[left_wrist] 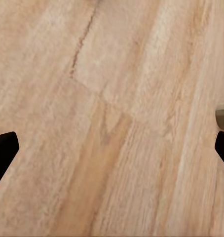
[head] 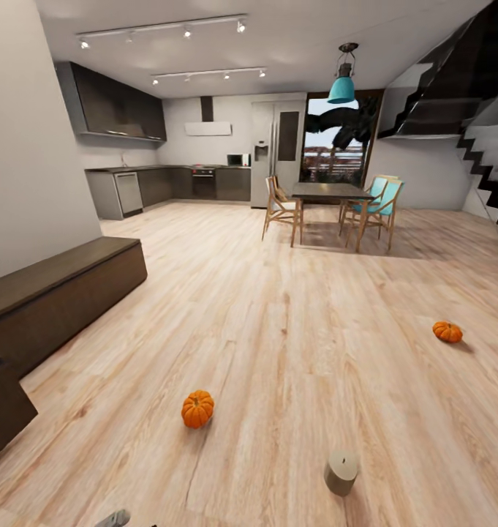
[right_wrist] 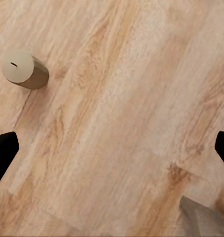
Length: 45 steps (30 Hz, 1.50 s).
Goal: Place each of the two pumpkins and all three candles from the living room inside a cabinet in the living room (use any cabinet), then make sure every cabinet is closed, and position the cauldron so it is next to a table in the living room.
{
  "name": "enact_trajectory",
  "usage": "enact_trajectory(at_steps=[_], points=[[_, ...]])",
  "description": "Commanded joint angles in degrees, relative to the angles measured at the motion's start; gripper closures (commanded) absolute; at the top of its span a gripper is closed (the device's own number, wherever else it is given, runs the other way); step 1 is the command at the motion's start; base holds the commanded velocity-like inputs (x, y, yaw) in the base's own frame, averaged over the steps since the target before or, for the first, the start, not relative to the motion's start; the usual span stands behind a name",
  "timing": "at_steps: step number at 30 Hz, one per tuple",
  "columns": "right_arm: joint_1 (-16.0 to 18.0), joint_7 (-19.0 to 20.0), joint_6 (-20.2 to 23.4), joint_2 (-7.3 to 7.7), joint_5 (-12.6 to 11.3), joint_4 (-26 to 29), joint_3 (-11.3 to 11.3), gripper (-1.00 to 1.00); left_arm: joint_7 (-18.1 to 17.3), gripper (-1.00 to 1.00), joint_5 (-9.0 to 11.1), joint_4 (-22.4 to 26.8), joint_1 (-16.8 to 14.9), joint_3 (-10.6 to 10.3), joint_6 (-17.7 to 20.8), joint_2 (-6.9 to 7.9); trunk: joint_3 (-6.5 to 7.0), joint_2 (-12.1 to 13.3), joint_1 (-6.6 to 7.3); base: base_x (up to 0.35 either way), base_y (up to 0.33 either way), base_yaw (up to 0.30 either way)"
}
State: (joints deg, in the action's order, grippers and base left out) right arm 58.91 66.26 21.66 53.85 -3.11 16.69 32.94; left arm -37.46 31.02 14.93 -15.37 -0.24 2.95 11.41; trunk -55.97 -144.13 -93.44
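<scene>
Careful: both end effectors, left end effector (left_wrist: 112,150) and right end effector (right_wrist: 112,150), hang spread and empty; driving forward could knock the candle (head: 341,472) or nearer pumpkin (head: 197,408) rolling.

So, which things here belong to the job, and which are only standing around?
Job things:
- near pumpkin, on the floor
- far pumpkin, on the floor
- candle, upright on the floor
- cabinet, along the left wall

Just there:
- dining table
- chairs
- lamp
- fridge
- stairs
</scene>
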Motion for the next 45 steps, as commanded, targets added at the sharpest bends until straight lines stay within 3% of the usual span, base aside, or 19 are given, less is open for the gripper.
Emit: enact_trajectory(at_steps=[1, 2, 3, 4, 5, 6, 7, 9, 10, 13, 17, 21, 25, 26, 29, 30, 31, 33, 45], points=[[0.06, -1.63, -1.78, -3.72, 1.33, -2.28, 0.15, -1.00, -0.19, -1.00, 0.36, 0.01, -0.02, -0.03, 0.31, 0.02, -0.05, -0.02, 0.01, 0.000, -0.324, -0.001], [0.06, -2.44, -2.61, -5.25, 2.12, -3.45, 0.14, -1.00, -0.19, -1.00, 0.36, 0.01, -0.02, -0.03, 0.31, 0.02, -0.05, -0.02, 0.01, 0.000, -0.324, -0.001], [0.06, -4.07, -3.84, -8.35, 3.61, -5.78, 0.10, -1.00, -0.18, -1.00, 0.36, 0.01, -0.02, -0.03, 0.31, 0.02, -0.05, -0.02, 0.01, 0.000, -0.324, 0.000], [0.06, -4.89, -4.29, -9.83, 4.32, -6.91, 0.08, -1.00, -0.18, -1.00, 0.36, 0.01, -0.02, -0.01, 0.29, 0.02, -0.05, -0.02, 0.01, 0.000, -0.324, 0.000], [0.06, -7.33, -5.19, -14.29, 6.10, -10.12, 0.07, -1.00, -0.17, -1.00, 0.36, 0.01, -0.02, 0.03, 0.12, 0.02, -0.05, -0.02, 0.01, 0.000, -0.324, 0.000], [0.06, -8.02, -5.39, -15.59, 6.54, -11.01, 0.06, -1.00, -0.17, -1.00, 0.36, 0.01, -0.02, 0.03, 0.03, 0.02, -0.05, -0.02, 0.01, 0.000, -0.324, 0.000], [0.06, -9.84, -5.78, -19.26, 7.42, -13.22, 0.04, -1.00, -0.16, -1.00, 0.39, 0.01, -0.02, 0.08, -0.26, 0.02, -0.05, -0.02, 0.01, 0.000, -0.324, 0.000], [0.04, -11.46, -5.94, -22.62, 7.89, -14.76, 0.06, -1.00, -0.16, -1.00, 0.42, 0.01, -0.02, 0.11, -0.46, 0.02, -0.05, -0.02, 0.01, 0.000, -0.324, 0.000], [-0.13, -13.38, -5.97, -25.95, 8.13, -15.98, 0.07, -1.00, -0.16, -1.00, 0.43, 0.01, -0.02, 0.13, -0.58, 0.02, -0.05, -0.02, 0.01, 0.000, -0.324, 0.000], [-1.21, -20.58, -6.05, -33.74, 8.22, -17.93, 0.00, -1.00, -0.16, -1.00, 0.46, -0.04, -0.02, 0.17, -0.85, 0.02, -0.05, -0.02, 0.01, 0.000, -0.302, 0.000], [-1.53, -24.21, -6.21, -36.78, 7.87, -18.23, -0.11, -1.00, -0.16, -1.00, 0.72, -0.10, -0.02, 0.17, -2.10, 0.02, -0.05, -0.02, 0.01, 0.000, -0.120, 0.000], [-1.73, -24.76, -6.40, -37.62, 7.73, -18.29, -0.04, -1.00, -0.13, -1.00, 0.83, -0.15, -0.02, 0.16, -2.53, 0.02, -0.05, -0.02, 0.01, 0.067, -0.084, 0.000], [-3.29, -24.95, -8.24, -40.85, 7.79, -18.48, -0.11, -1.00, -0.08, -1.00, 0.88, -0.19, -0.02, 0.15, -2.66, 0.02, -0.05, -0.02, 0.01, 0.228, -0.188, 0.000], [-4.41, -25.22, -8.74, -42.38, 7.87, -18.67, -0.10, -1.00, -0.08, -1.00, 0.88, -0.23, -0.02, 0.15, -2.68, 0.02, -0.05, -0.02, 0.01, 0.270, -0.190, 0.000], [-6.30, -25.58, -9.25, -44.21, 8.03, -18.69, -0.08, -1.00, -0.08, -1.00, 0.90, -0.24, -0.02, 0.17, -2.68, 0.02, -0.05, -0.02, 0.01, 0.296, -0.135, 0.000], [-7.13, -25.70, -9.70, -45.25, 8.12, -18.70, -0.09, -1.00, -0.08, -1.00, 0.96, -0.25, -0.02, 0.21, -2.68, 0.02, -0.05, -0.02, 0.01, 0.317, -0.066, 0.000], [-9.29, -26.35, -11.16, -47.70, 8.25, -18.77, -0.08, -1.00, -0.07, -1.00, 1.07, -0.25, -0.02, 0.28, -2.72, 0.02, -0.05, -0.02, 0.01, 0.135, -0.017, 0.000], [-11.18, -29.01, -11.78, -49.24, 8.33, -18.73, -0.04, -1.00, -0.07, -1.00, 1.13, -0.25, -0.02, 0.36, -2.76, 0.02, -0.05, -0.02, 0.01, 0.124, -0.007, 0.000], [-13.26, -31.19, -12.02, -51.63, 8.29, -18.25, 0.08, -1.00, -0.14, -1.00, 1.06, -0.25, -0.02, 0.35, -2.77, 0.02, -0.05, -0.02, 0.01, 0.085, -0.001, 0.000]])
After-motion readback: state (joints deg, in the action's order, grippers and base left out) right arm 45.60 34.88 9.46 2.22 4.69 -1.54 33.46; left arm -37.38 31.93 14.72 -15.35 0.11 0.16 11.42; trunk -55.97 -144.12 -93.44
